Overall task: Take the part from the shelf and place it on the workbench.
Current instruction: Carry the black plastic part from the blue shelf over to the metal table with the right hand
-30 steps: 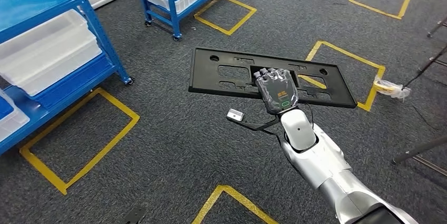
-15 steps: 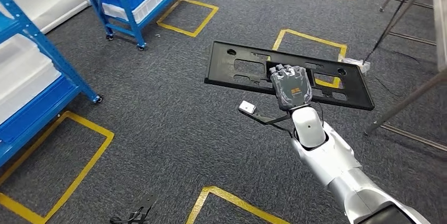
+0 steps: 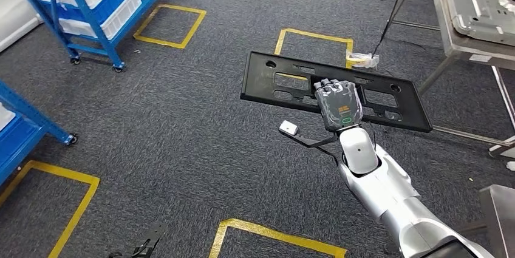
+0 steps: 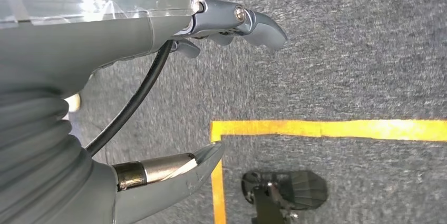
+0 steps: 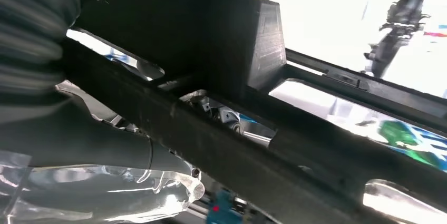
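R hand [image 3: 339, 104] grips the flat black plastic cutout panel [image 3: 279, 82] at its near long edge, level above open grey carpet, metal workbench [image 3: 452, 33] near its far-R end; L hand [image 4: 232, 21] open, holding nothing.

view turned right, workbench [image 3: 480, 21] entering view

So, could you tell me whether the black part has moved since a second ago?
Yes: the black part, carried by the right hand, has neared the metal workbench.
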Available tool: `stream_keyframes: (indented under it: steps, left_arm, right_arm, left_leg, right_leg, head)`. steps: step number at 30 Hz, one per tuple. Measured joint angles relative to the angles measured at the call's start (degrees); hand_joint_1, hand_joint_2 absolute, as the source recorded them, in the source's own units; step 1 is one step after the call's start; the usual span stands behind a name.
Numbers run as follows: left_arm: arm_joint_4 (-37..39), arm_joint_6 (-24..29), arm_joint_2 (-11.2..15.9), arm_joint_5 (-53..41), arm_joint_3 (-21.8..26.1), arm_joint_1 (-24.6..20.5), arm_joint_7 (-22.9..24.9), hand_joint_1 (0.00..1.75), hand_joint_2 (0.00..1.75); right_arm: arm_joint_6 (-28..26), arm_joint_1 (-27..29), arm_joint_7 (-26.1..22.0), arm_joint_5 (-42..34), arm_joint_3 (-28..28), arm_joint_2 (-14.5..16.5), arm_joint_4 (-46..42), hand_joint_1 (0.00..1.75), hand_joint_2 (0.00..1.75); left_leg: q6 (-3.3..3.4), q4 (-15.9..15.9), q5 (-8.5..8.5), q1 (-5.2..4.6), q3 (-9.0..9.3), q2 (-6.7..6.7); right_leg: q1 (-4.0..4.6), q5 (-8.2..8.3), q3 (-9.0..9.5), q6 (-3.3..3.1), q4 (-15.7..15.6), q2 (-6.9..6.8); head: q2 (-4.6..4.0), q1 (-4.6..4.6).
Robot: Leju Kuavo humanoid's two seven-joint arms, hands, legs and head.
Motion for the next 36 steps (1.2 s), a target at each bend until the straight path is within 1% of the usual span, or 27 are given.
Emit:
stream_keyframes:
  steps: [1,2,3,4,6,7,8,10,11,13,15,16,17,18,19,21,23,25,26,27,29,30,31,32,33,34,36]
  left_arm:
    - [0.00,-0.04,0.16,0.00,0.14,0.14,-0.18,0.00,1.75]
    - [0.00,-0.14,0.27,-0.02,0.26,0.22,-0.48,0.00,1.75]
    - [0.00,-0.29,0.33,-0.05,0.34,0.25,-0.86,0.00,1.75]
    - [0.00,-0.51,0.37,-0.15,0.41,0.26,-1.30,0.00,1.75]
    - [0.00,-0.92,0.45,-0.44,0.54,0.26,-1.97,0.00,1.75]
    - [0.00,-1.05,0.50,-0.58,0.58,0.27,-2.14,0.00,1.75]
    - [0.00,-1.12,0.54,-0.72,0.61,0.27,-2.22,0.00,1.75]
    - [-0.02,-1.08,0.58,-0.96,0.63,0.22,-2.23,0.00,1.75]
    - [-0.03,-0.99,0.61,-1.09,0.64,0.18,-2.21,0.00,1.75]
    - [-0.07,-0.75,0.66,-1.20,0.67,0.18,-2.20,0.00,1.75]
    - [-0.07,-0.31,0.69,-1.37,0.74,0.43,-2.02,0.00,1.75]
    - [-0.07,-0.08,0.69,-1.47,0.80,0.63,-1.86,0.00,1.75]
    - [-0.07,0.10,0.69,-1.56,0.86,0.78,-1.70,0.00,1.75]
    - [-0.07,0.21,0.69,-1.63,0.92,0.86,-1.57,0.00,1.75]
    - [-0.07,0.30,0.69,-1.65,0.98,0.87,-1.41,0.00,1.75]
    - [-0.07,0.52,0.70,-1.68,1.07,0.81,-0.80,0.00,1.75]
    - [-0.07,0.72,0.69,-1.72,1.13,0.73,-0.16,0.00,1.75]
    - [-0.07,0.75,0.61,-1.81,1.15,0.62,0.09,0.00,1.75]
    - [-0.07,0.63,0.56,-1.89,1.16,0.55,0.07,0.00,1.75]
    - [-0.08,0.43,0.50,-2.01,1.16,0.48,-0.06,0.00,1.75]
    - [-0.10,-0.01,0.44,-2.34,1.16,0.51,-0.46,0.00,1.75]
    - [-0.11,-0.19,0.43,-2.54,1.16,0.60,-0.66,0.00,1.75]
    - [-0.10,-0.36,0.41,-2.70,1.16,0.72,-0.83,0.00,1.75]
    - [-0.10,-0.53,0.36,-2.85,1.16,0.80,-0.99,0.00,1.75]
    - [-0.10,-0.71,0.27,-2.97,1.16,0.85,-1.13,0.00,1.75]
    - [-0.09,-0.86,0.16,-3.05,1.16,0.87,-1.23,0.00,1.75]
    - [-0.10,-1.03,-0.03,-3.32,1.16,0.85,-1.32,0.00,1.75]
  right_arm:
    - [-0.02,0.03,-0.02,0.00,-0.02,-0.08,0.16,1.75,1.75]
    - [0.01,0.11,-0.02,0.00,-0.03,-0.21,0.33,1.75,1.75]
    - [0.04,0.16,-0.02,-0.01,-0.03,-0.39,0.49,1.75,1.75]
    - [0.07,0.13,-0.02,-0.01,-0.08,-0.60,0.62,1.75,1.75]
    - [0.08,-0.17,-0.15,-0.01,-0.27,-0.92,0.72,1.75,1.75]
    - [0.09,-0.38,-0.25,-0.01,-0.39,-1.00,0.74,1.75,1.75]
    - [0.12,-0.55,-0.34,-0.01,-0.51,-1.15,0.78,1.75,1.75]
    - [0.19,-0.72,-0.39,-0.02,-0.64,-1.55,0.85,1.75,1.75]
    - [0.25,-0.80,-0.30,-0.02,-0.67,-1.79,0.87,1.75,1.75]
    - [0.51,-1.14,0.14,-0.02,-0.58,-1.99,0.84,1.75,1.75]
    - [0.89,-1.34,0.68,0.01,-0.33,-2.04,0.84,1.75,1.75]
    - [1.03,-1.25,0.87,0.03,-0.21,-2.06,0.84,1.75,1.75]
    - [1.13,-1.08,0.97,0.04,-0.14,-2.10,0.84,1.75,1.75]
    - [1.20,-0.92,1.04,0.04,-0.10,-2.15,0.84,1.75,1.75]
    - [1.21,-0.84,1.10,0.04,-0.09,-2.21,0.84,1.75,1.75]
    - [1.23,-0.91,1.24,0.04,-0.07,-2.30,0.84,1.75,1.75]
    - [1.25,-0.95,1.37,0.04,-0.07,-2.36,0.82,1.75,1.75]
    - [1.26,-0.75,1.49,0.04,-0.07,-2.70,0.82,1.75,1.75]
    - [1.24,-0.62,1.57,0.04,-0.07,-2.97,0.82,1.75,1.75]
    - [1.22,-0.60,1.64,0.04,-0.07,-3.24,0.82,1.75,1.75]
    - [1.24,-0.65,1.68,0.04,-0.05,-3.47,0.80,1.75,1.75]
    - [1.31,-0.62,1.66,0.04,-0.02,-3.55,0.81,1.75,1.75]
    - [1.41,-0.46,1.62,0.04,0.03,-3.66,0.81,1.75,1.75]
    - [1.51,-0.23,1.58,0.04,0.09,-3.85,0.82,1.75,1.75]
    - [1.61,0.01,1.57,0.04,0.17,-4.07,0.83,1.75,1.75]
    - [1.67,0.17,1.56,0.04,0.23,-4.28,0.84,1.75,1.75]
    - [1.74,0.14,1.58,0.04,0.34,-4.58,0.84,1.75,1.75]
  left_leg:
    - [0.00,-0.01,-0.10,-0.04,0.03,0.82]
    - [-0.03,0.01,-0.22,-0.06,0.06,1.60]
    - [-0.10,0.02,-0.35,-0.06,0.14,2.32]
    - [-0.23,0.02,-0.50,-0.06,0.27,2.99]
    - [-0.66,0.02,-0.88,-0.20,0.62,4.22]
    - [-0.95,-0.02,-1.06,-0.28,0.79,4.79]
    - [-1.25,-0.07,-1.22,-0.36,0.97,5.38]
    - [-1.94,-0.31,-1.54,-0.34,1.42,6.48]
    - [-2.23,-0.07,-1.95,-0.21,1.61,6.09]
    - [-2.49,3.36,-3.99,0.03,0.39,3.50]
    - [-2.50,10.95,-7.07,0.08,-3.37,0.92]
    - [-2.54,14.34,-7.98,0.06,-5.36,0.53]
    - [-2.57,16.03,-7.87,0.06,-6.67,0.36]
    - [-2.54,15.48,-6.58,0.06,-6.91,0.28]
    - [-2.48,12.80,-4.39,0.09,-6.09,0.03]
    - [-2.35,5.62,-0.74,0.30,-3.23,-2.28]
    - [-2.17,2.34,-0.02,0.36,-1.77,-4.28]
    - [-1.69,2.05,-0.07,0.15,-1.55,-3.61]
    - [-1.32,1.70,0.09,0.11,-1.34,-2.96]
    - [-0.93,1.27,0.28,0.13,-1.10,-2.27]
    - [-0.36,0.62,0.46,0.10,-0.68,-0.84]
    - [-0.21,0.52,0.39,0.04,-0.57,-0.11]
    - [-0.15,0.50,0.28,0.01,-0.49,0.62]
    - [-0.12,0.51,0.13,0.02,-0.41,1.34]
    - [-0.14,0.52,-0.03,0.02,-0.29,2.06]
    - [-0.22,0.52,-0.21,0.02,-0.10,2.75]
    - [-0.54,0.49,-0.69,-0.11,0.44,4.12]
  right_leg:
    - [-0.26,-0.63,-1.37,0.23,2.46,-0.49]
    - [-0.50,-0.24,-1.79,0.41,3.03,-0.78]
    - [-0.68,1.08,-1.07,0.50,1.45,-1.06]
    - [-0.77,3.02,0.67,0.49,-1.98,-1.66]
    - [-0.26,5.82,4.47,0.08,-9.45,-4.14]
    - [0.14,6.36,5.55,-0.29,-11.60,-4.93]
    - [0.55,6.34,5.89,-0.66,-12.42,-5.19]
    - [0.82,6.44,6.09,-1.41,-12.70,-3.79]
    - [0.75,6.56,6.46,-1.74,-13.13,-3.12]
    - [0.44,6.73,7.30,-2.61,-13.89,-1.85]
    - [0.46,6.59,7.62,-3.24,-13.95,-0.39]
    - [0.55,6.49,7.68,-3.38,-13.83,0.48]
    - [0.63,6.37,7.72,-3.44,-13.65,1.39]
    - [0.64,6.21,7.73,-3.41,-13.37,2.30]
    - [0.59,5.97,7.72,-3.29,-12.98,3.21]
    - [0.41,5.28,7.36,-2.78,-11.79,4.87]
    - [0.15,4.94,6.64,-2.04,-10.96,6.33]
    - [-0.15,5.11,6.18,-1.28,-11.05,7.57]
    - [-0.14,5.03,6.08,-0.98,-10.95,6.86]
    - [-0.05,4.55,5.71,-0.71,-10.23,5.27]
    - [0.13,1.99,3.44,-0.26,-5.47,0.99]
    - [0.07,0.43,1.59,-0.03,-1.90,-0.18]
    - [-0.09,-0.66,-0.19,0.17,1.40,-0.64]
    - [-0.23,-0.80,-1.29,0.32,3.21,-0.79]
    - [-0.35,0.05,-1.42,0.41,3.06,-0.94]
    - [-0.40,1.79,-0.41,0.41,0.72,-1.28]
    - [0.08,5.52,3.44,0.02,-7.22,-3.51]
  head:
    - [0.00,0.01]
    - [0.00,0.02]
    - [0.00,0.02]
    - [0.00,0.03]
    - [0.00,0.02]
    - [0.00,0.01]
    - [0.00,-0.01]
    - [0.00,-0.02]
    - [0.00,-0.03]
    - [0.00,-0.12]
    - [0.00,-0.21]
    - [0.00,-0.23]
    - [0.00,-0.23]
    - [0.00,-0.23]
    - [0.00,-0.24]
    - [0.00,-0.21]
    - [0.00,-0.21]
    - [0.00,-0.22]
    - [0.00,-0.18]
    - [0.00,-0.10]
    - [0.00,0.04]
    - [0.00,0.10]
    - [0.00,0.10]
    - [0.00,0.11]
    - [0.00,0.12]
    - [0.00,0.11]
    - [0.00,0.12]
